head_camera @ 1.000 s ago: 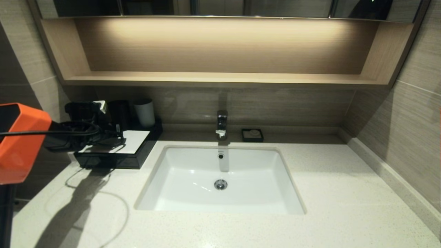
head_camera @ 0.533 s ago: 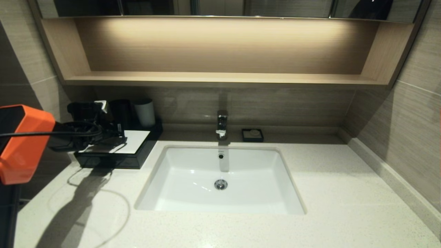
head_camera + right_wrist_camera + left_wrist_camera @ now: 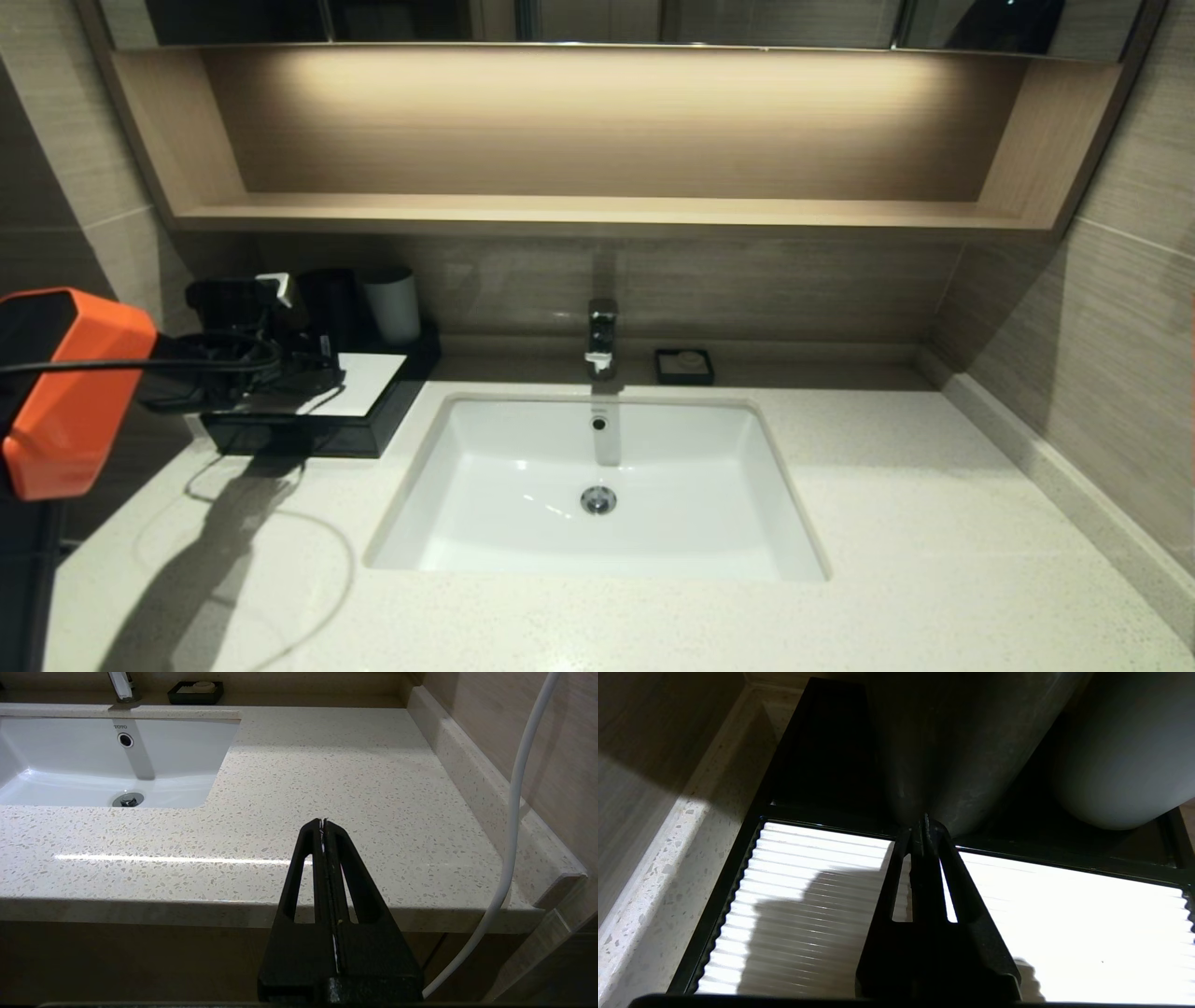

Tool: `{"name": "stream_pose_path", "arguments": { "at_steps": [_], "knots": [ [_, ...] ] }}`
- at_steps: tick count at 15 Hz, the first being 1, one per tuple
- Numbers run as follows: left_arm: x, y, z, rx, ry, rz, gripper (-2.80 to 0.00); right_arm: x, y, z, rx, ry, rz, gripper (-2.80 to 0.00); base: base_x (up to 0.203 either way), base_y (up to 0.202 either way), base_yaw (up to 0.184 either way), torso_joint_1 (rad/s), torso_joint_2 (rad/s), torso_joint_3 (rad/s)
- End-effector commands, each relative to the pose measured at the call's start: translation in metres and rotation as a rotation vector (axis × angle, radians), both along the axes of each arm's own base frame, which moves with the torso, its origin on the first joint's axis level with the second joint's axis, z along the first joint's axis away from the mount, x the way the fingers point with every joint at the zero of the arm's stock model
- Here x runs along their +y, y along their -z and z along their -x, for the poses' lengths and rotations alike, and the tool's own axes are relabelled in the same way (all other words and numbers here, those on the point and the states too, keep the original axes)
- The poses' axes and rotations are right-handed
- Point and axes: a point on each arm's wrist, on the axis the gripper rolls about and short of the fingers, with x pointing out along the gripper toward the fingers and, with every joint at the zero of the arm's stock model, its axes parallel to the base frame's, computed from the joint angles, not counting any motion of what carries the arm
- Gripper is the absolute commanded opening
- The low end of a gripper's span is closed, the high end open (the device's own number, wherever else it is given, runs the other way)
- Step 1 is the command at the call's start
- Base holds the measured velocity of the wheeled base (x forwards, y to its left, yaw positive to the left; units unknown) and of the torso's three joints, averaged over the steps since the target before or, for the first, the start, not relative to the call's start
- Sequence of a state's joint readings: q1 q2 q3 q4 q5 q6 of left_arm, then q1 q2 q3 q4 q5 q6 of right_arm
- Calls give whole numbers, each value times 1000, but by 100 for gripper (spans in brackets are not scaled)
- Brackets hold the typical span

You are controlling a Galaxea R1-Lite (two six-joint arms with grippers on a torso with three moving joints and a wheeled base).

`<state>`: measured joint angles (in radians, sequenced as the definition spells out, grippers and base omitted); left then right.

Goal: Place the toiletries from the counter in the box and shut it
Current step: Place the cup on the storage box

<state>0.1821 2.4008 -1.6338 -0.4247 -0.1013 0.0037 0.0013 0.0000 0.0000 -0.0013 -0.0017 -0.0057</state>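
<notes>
At far left your left gripper (image 3: 923,823), jaws shut and empty, hovers over the flat black rectangular box (image 3: 359,439) with its light, rigid white ribbed top, best handled by its front edge; a bar of soap in a small black dish shows on the speckled off-white stone counter (image 3: 887,523), while your right gripper (image 3: 323,826), also shut and empty, waits off the counter's front edge.

Flat black rectangular box (image 3: 359,425) with white ribbed sheet top (image 3: 1069,924), directly beneath the left hand (image 3: 923,823), which hovers over that sheet with fingers pressed together. Ribbed top closed. Resting on the off-white speckled bench (image 3: 887,523), at its back corner beside the white sunken basin (image 3: 597,485). Bar of soap in a small black dish visible on the bench.
</notes>
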Motion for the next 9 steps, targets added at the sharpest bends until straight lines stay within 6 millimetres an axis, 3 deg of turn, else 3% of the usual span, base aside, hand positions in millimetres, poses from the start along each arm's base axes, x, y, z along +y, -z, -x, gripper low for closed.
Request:
{"name": "stream_pose_path", "arguments": {
  "at_steps": [1,5,9],
  "knots": [
    [0,-7,3,-14,-3,-3,-280,0,0,0,0,0,0,-280,0,0,0,0,0,0],
    [-1,-9,17,12,-9,7,-280,0,0,0,0,0,0,-280,0,0,0,0,0,0],
    [-3,-11,48,18,-20,8,-280,0,0,0,1,0,0,-280,0,0,0,0,0,0]
  ]
}}
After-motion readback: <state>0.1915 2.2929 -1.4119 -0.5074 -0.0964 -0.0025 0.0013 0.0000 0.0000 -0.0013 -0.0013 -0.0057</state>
